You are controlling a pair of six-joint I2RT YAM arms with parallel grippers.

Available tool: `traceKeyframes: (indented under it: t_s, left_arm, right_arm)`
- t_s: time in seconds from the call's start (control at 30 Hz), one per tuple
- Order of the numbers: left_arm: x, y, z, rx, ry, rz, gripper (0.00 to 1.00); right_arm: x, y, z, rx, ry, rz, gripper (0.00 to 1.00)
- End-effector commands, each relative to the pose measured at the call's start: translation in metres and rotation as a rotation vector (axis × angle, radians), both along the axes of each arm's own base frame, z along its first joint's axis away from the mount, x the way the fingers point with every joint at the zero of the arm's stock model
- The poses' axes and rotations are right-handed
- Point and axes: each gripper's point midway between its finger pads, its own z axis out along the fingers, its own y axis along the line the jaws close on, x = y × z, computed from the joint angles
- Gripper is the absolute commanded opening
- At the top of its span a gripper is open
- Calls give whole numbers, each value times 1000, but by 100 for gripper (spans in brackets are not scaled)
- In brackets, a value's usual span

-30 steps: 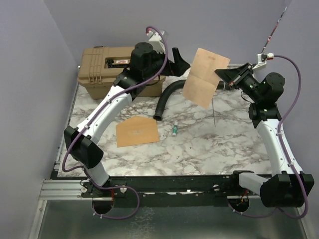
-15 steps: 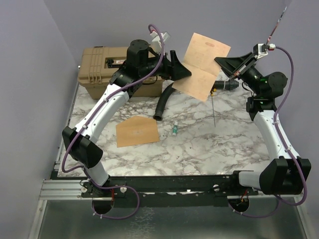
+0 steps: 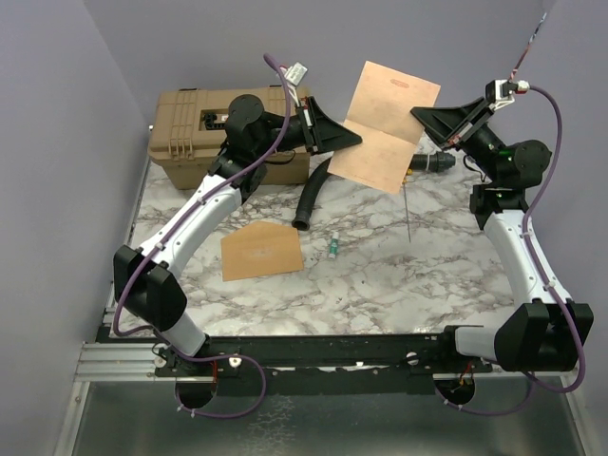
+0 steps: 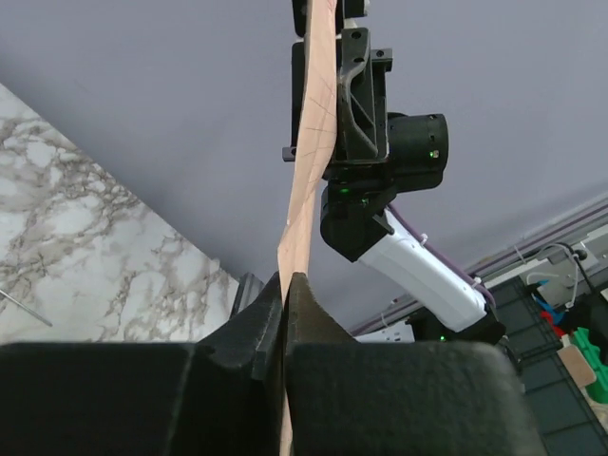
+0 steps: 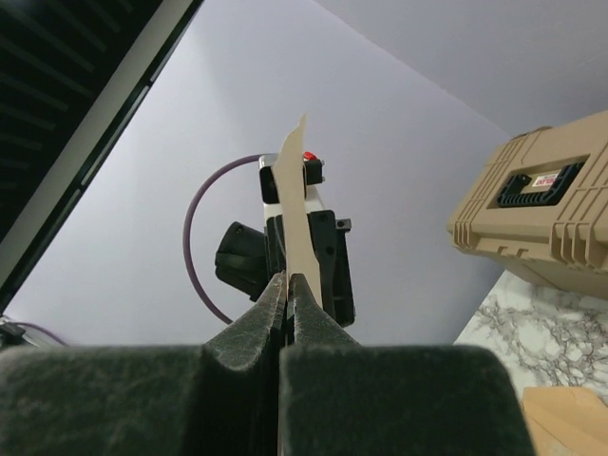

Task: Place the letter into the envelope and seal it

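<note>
The letter (image 3: 385, 123), a pale brown sheet with a fold crease, hangs upright in the air over the back of the table. My left gripper (image 3: 353, 142) is shut on its lower left edge and my right gripper (image 3: 419, 115) is shut on its right edge. The left wrist view shows the letter (image 4: 309, 171) edge-on, rising from my shut left gripper (image 4: 285, 282) toward the right arm's gripper (image 4: 366, 114). The right wrist view has the letter (image 5: 294, 190) pinched in my right gripper (image 5: 287, 278). The orange-tan envelope (image 3: 261, 252) lies flat on the marble table (image 3: 427, 275), front left.
A tan toolbox (image 3: 190, 138) stands at the back left, also in the right wrist view (image 5: 541, 209). A black corrugated hose (image 3: 313, 190) curves beside it. A small green item (image 3: 333, 247) and a thin rod-like tool (image 3: 406, 204) lie mid-table.
My left gripper reached over to the letter's left edge and shut on it. The right arm lifted the letter higher and tilted it upright.
</note>
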Motion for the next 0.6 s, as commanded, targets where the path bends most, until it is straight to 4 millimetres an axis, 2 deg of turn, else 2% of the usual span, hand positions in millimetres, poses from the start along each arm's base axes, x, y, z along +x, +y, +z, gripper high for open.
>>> traceKeyframes:
  t_s: [0.0,0.13,0.27,0.33,0.43,0.57]
  left_arm:
    - [-13,16,33,-111,-26,-16,0]
    - [-9,19,31,-118,-23,32,0]
    - [1,21,26,-115,-13,90,0]
    - [6,22,23,-114,-2,113,0]
    - [15,22,19,-107,16,158,0]
    - [27,22,14,-89,40,204,0]
  right_arm:
    - [-14,5,5,-79,-105,27,0]
    - [-25,12,2,-207,-216,58,1]
    - [-42,16,3,-315,-334,54,32]
    - [-49,18,5,-351,-374,71,42]
    - [-64,22,5,-391,-436,124,49]
    - [-83,25,1,-451,-496,189,50]
